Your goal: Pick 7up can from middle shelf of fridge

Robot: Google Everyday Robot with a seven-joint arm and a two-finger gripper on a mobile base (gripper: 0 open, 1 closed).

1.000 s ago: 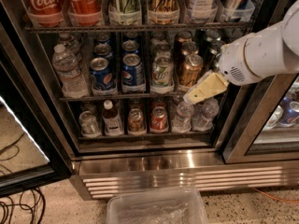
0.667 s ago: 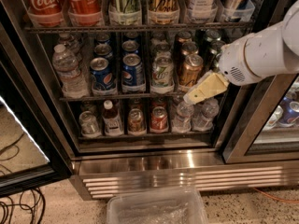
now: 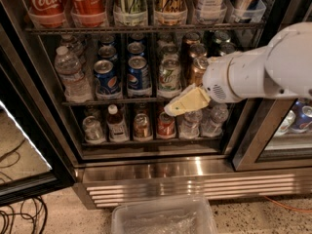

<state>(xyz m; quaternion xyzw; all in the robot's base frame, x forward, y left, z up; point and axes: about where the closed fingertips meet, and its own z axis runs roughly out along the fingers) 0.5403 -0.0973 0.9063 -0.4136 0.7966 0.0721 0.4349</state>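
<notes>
The 7up can [image 3: 169, 76] stands at the middle shelf's [image 3: 97, 102] front edge in the open fridge [image 3: 161, 172], right of the Pepsi cans [image 3: 139, 75]. The gripper [image 3: 172, 109] hovers just below-right, before that edge; it is empty, but whether open or closed I cannot tell.

1. Shop-like drinks corner: a commercial fridge [image 3: 156, 189] with a steel base, stocked in rows with cans [image 3: 139, 75] and bottles [image 3: 72, 74].
2. A second cooler [image 3: 288, 130] stands beside it, on a speckled floor [image 3: 258, 219].
3. Gripper [image 3: 170, 111] before the middle shelf [image 3: 109, 102].
</notes>
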